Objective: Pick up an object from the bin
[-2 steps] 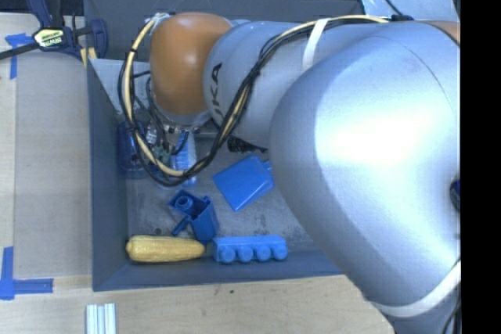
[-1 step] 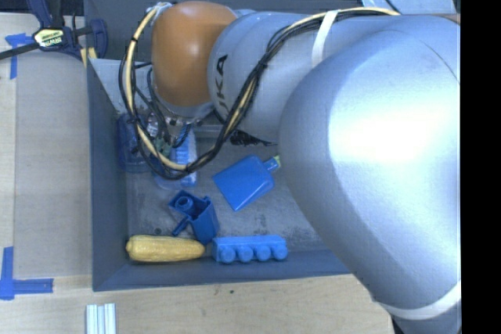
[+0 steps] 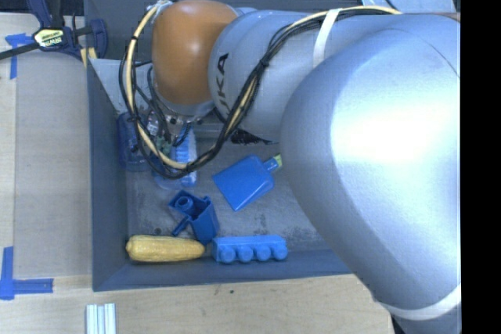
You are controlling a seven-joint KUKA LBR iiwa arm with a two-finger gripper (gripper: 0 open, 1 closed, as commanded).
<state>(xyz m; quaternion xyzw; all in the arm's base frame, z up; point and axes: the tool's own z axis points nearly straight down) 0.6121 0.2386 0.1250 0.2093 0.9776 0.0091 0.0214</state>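
In the camera view the grey metal bin (image 3: pixel 106 207) takes up the left and middle of the frame. The silver arm (image 3: pixel 368 137) comes in from the right and covers the bin's right half. At the wrist an orange cover (image 3: pixel 190 47) sits in the upper middle-left, with yellow and black cables (image 3: pixel 133 90) looped round it.

Below the cover the gripper (image 3: pixel 167 138) points down into the left part of the bin. It is in shadow and crowded by the cables, so I cannot tell how far open it is or whether it has hold of anything.

Directly beneath it, at mid-left on the bin floor, lies a pale bluish see-through thing (image 3: pixel 174 166), perhaps a small plastic bottle or wrapper. It is the thing nearest the gripper. Just left of the gripper, against the bin's left wall, is a dark blue object (image 3: pixel 127 141) of unclear shape.

To the gripper's lower right lies a flat bright blue bottle (image 3: pixel 244 182), tilted, with its yellowish cap toward the upper right. Below the pale thing sits a dark blue angular plastic piece (image 3: pixel 194 217).

Along the bin's bottom wall a yellow corn cob (image 3: pixel 164 248) lies on its side. Just to its right is a bright blue block (image 3: pixel 250 249) with a row of rounded bumps.
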